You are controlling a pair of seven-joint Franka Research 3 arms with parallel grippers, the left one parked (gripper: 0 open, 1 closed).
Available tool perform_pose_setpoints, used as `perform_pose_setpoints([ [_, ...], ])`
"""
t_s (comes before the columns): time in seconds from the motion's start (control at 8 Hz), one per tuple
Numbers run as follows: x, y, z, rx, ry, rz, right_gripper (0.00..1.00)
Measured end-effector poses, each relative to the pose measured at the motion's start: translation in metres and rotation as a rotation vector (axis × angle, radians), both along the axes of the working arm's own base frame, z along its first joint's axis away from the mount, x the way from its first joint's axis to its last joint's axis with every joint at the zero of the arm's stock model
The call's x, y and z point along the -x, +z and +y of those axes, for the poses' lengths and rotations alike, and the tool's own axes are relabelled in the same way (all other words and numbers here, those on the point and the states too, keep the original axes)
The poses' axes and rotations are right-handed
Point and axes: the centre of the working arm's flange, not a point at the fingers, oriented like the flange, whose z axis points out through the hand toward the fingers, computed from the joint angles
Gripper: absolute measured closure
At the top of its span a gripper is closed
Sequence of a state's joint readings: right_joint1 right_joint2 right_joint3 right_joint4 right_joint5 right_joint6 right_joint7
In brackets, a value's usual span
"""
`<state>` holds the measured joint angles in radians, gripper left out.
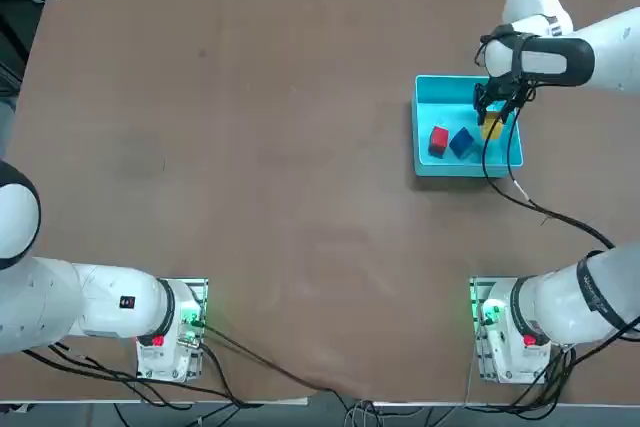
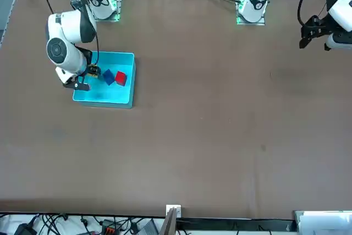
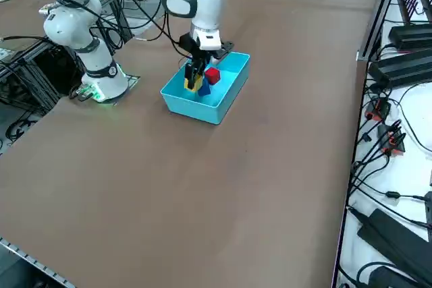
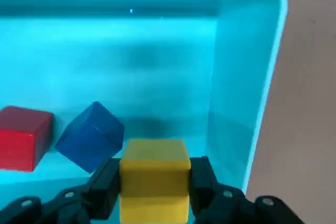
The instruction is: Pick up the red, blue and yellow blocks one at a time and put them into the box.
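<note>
The light cyan box (image 1: 430,92) (image 2: 124,100) (image 3: 182,107) (image 4: 265,66) sits on the brown table at my right. Inside it lie the red block (image 1: 438,140) (image 2: 121,78) (image 3: 212,75) (image 4: 21,135) and the blue block (image 1: 461,142) (image 2: 108,76) (image 4: 90,135), side by side. My right gripper (image 1: 492,125) (image 3: 194,83) (image 4: 155,182) hangs over the box's inside, shut on the yellow block (image 1: 491,130) (image 2: 94,71) (image 3: 192,85) (image 4: 155,177), next to the blue one. The yellow block is held clear of the box floor.
The right arm's black cable (image 1: 540,209) trails across the table from the box toward its base (image 1: 500,332). Broad brown table surface (image 1: 250,147) stretches left of the box. Cables and equipment line the table's far edge.
</note>
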<state>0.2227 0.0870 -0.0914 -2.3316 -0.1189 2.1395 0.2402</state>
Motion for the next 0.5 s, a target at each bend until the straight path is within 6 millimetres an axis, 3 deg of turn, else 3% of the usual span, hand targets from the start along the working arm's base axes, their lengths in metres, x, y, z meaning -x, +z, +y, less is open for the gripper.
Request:
perform_pose_setpoints([
  [0.5, 0.014, -0.022, -0.004, -0.037, 0.097, -0.013, 0.30],
])
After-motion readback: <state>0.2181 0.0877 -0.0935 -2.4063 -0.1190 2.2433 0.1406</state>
